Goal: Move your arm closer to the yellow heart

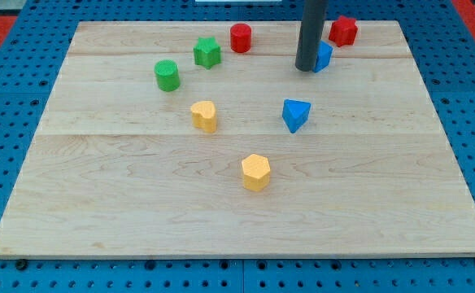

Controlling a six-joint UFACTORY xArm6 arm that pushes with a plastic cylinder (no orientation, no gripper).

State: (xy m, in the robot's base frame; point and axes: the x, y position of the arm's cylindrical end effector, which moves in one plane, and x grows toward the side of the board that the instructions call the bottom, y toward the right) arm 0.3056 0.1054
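Observation:
The yellow heart (204,115) lies on the wooden board (140,203), left of the middle. My tip (307,68) stands near the view's top, right of centre, well to the right of and above the heart. It touches or nearly touches a blue block (324,56), which the rod partly hides. A blue triangular block (295,115) lies between my tip and the board's middle, to the heart's right.
A yellow hexagon (255,172) lies below and right of the heart. A green cylinder (167,75) and a green star (207,52) lie above it. A red cylinder (240,37) and a red block (343,30) sit along the top edge.

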